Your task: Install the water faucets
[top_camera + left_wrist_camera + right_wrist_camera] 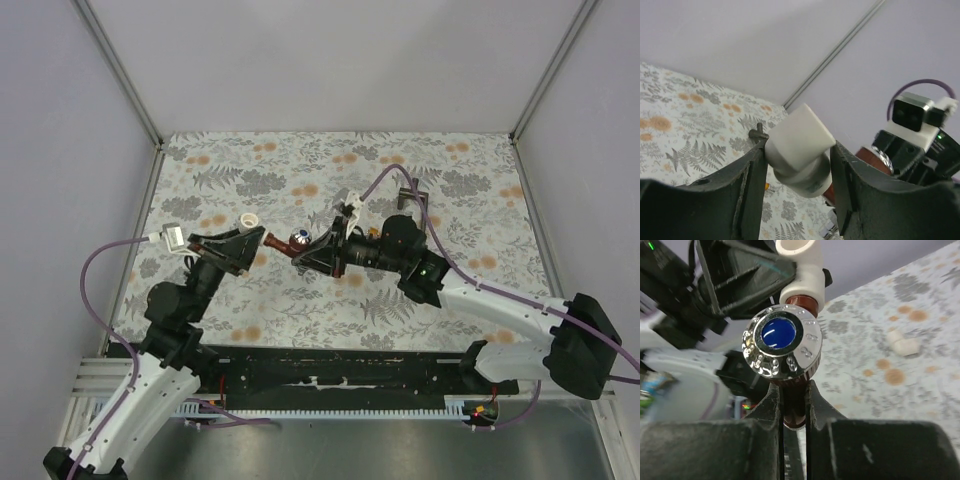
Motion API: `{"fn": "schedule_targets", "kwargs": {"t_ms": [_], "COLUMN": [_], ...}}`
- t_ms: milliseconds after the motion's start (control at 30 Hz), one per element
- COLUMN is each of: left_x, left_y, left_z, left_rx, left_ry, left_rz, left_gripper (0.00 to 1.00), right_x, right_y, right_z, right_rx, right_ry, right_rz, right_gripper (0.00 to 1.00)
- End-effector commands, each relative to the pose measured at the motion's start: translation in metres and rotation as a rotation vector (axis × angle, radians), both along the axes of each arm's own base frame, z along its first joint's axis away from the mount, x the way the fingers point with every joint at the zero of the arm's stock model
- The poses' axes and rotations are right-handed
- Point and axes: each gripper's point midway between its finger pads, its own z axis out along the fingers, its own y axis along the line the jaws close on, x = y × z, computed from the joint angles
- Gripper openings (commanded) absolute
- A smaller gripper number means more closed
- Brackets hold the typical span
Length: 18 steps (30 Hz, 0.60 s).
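My left gripper [243, 246] is shut on a white elbow pipe fitting [250, 220], held above the table. In the left wrist view the fitting [800, 150] sits squeezed between the two fingers [752, 190]. My right gripper [318, 248] is shut on the reddish-brown faucet [285, 241]. In the right wrist view its chrome knob with a blue centre [781, 347] stands above the fingers [771, 405]. The faucet's far end meets the opening of the elbow [802, 275]. A small orange bit [768, 186] shows on the table, too little of it to identify.
A second white elbow fitting [905, 344] lies on the patterned table cover. A dark grey T-shaped tool [758, 133] lies further back on the cover. The right wrist camera [912, 115] is close to my left gripper. Plain walls enclose the table.
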Motion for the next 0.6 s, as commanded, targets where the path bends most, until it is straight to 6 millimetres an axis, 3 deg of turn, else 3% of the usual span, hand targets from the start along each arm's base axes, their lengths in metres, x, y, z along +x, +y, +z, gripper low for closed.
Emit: {"fn": "schedule_targets", "kwargs": {"t_ms": [0, 100, 233, 400, 567], "left_x": [-0.049, -0.055, -0.049, -0.032, -0.028], "left_y": [-0.006, -0.006, 0.0, 0.013, 0.013], "left_z": [0.059, 0.06, 0.057, 0.041, 0.032], "left_rx": [-0.046, -0.038, -0.058, -0.039, -0.059], "left_ry": [-0.369, -0.407, -0.36, -0.209, -0.144], "left_rz": [-0.122, -0.129, -0.097, 0.001, 0.0], "left_gripper": [0.02, 0.02, 0.03, 0.42, 0.67], "right_x": [0.023, 0.033, 0.036, 0.042, 0.037], "right_y": [-0.006, -0.008, -0.006, -0.018, -0.027], "right_z": [0.034, 0.028, 0.017, 0.014, 0.03], "right_rx": [0.307, 0.381, 0.336, 0.241, 0.226], "right_ry": [0.5, 0.632, 0.587, 0.442, 0.315], "right_rz": [0.015, 0.049, 0.057, -0.042, -0.045], "right_gripper": [0.0, 0.0, 0.0, 0.0, 0.0]}}
